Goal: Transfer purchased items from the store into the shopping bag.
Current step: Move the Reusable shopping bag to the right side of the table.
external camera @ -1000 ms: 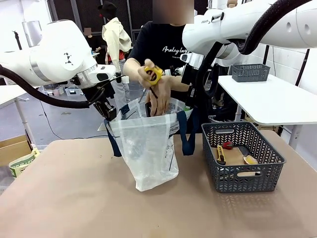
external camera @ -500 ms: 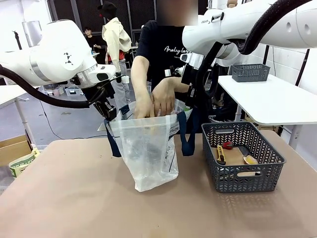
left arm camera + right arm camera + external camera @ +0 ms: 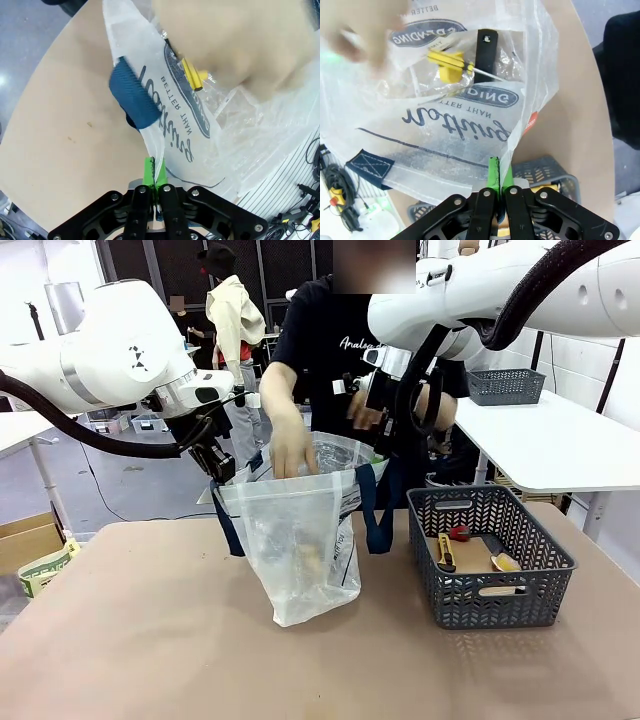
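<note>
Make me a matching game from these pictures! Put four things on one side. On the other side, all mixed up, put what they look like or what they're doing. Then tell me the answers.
Things
1. shopping bag
2. basket
3. left gripper
4. person's hand

Clues
A. dark grey, with slotted sides
B. reaching down at the bag's open top
C. pinched shut on the bag's edge
D. see-through whitish, with navy blue handles

Answers: 1-D, 2-A, 3-C, 4-B
</note>
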You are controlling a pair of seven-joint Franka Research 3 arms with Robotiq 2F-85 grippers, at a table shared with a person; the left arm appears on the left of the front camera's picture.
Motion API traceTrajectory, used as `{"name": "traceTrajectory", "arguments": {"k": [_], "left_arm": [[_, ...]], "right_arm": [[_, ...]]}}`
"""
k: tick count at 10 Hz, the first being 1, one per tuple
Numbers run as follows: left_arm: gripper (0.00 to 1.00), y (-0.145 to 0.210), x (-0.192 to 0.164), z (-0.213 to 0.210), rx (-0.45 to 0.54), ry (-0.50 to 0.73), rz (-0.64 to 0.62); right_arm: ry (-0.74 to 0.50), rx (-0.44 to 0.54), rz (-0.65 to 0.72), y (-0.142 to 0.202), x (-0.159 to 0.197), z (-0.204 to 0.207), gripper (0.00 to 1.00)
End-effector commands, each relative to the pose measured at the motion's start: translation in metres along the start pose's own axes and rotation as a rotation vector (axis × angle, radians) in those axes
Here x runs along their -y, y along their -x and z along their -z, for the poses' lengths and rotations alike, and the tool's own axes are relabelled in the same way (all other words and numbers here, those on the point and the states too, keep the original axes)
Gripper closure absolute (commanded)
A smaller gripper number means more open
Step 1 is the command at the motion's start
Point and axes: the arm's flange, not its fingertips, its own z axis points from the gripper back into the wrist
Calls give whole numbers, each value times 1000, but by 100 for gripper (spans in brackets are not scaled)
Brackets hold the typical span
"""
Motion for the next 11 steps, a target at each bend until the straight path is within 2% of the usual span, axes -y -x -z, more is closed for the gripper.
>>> {"name": "traceTrajectory", "arguments": {"k": [1,11], "left_arm": [[100,0,0,-1,0,-7,-12],[100,0,0,-1,0,-7,-12]], "right_arm": [[-6,-3,0,0,0,-2,100],[-6,-3,0,0,0,-2,100]]}}
